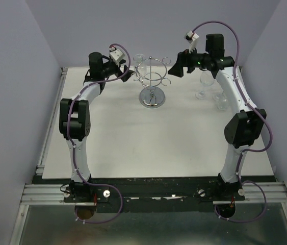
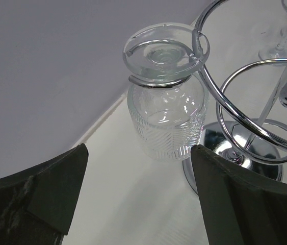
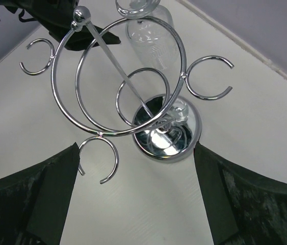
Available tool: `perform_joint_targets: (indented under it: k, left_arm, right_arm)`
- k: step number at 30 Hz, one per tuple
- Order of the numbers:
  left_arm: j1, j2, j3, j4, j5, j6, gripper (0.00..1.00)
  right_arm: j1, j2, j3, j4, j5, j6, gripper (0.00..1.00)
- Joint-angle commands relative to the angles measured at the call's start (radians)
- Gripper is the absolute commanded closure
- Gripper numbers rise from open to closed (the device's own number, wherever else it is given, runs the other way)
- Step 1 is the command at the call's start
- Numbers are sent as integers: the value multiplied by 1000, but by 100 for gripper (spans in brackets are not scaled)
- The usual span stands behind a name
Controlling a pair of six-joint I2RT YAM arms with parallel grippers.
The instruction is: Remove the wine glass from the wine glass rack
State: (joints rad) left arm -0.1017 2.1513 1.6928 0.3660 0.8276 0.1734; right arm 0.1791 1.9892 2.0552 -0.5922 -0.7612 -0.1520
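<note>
The wine glass rack (image 1: 152, 87) stands on the bench (image 1: 148, 148) at the upper middle of the top view, and the wine glass (image 2: 166, 122) hangs from it upside down, at the rack's upper left in that view. It hangs that way because a looped hook (image 2: 158, 82) circles the stem just under the foot, and the wide foot cannot drop through, so the bowl dangles clear of the bench.

The left arm (image 1: 89, 94) reaches in from the left. The left jaws are spread wide and pinch nothing. In the left wrist view the glass sits up the middle of the frame between the two dark pads but beyond them, not yet touched, which looks like a line-up for gripping the bowl.

The right arm (image 1: 230, 87) comes from the upper right. The right jaws are likewise spread and empty, looking down on the ring and its empty hooks (image 3: 209, 76), probably placed to steady the light stand.

Three other glasses (image 1: 203, 84) stand upright on the bench right of the rack.

To my eye the task has hardly begun: the glass must slide out through the gap in its hook, not be pulled straight down
</note>
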Motion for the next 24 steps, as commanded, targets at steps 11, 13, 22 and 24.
perform_joint_targets:
  k: [11,13,22,24]
  left_arm:
    - [-38,102,102,100,94,-37,1]
    - [-43,117,119,108,96,-46,1]
    - [-66,183,182,134,91,-81,2]
    - [-69,188,188,143,88,-89,3]
  right_arm:
    - [40,10,-35,11,-67,37,0]
    - [40,8,-40,11,-64,40,0]
    - [51,8,-61,8,-67,45,0]
    - [51,10,-66,9,-72,45,0]
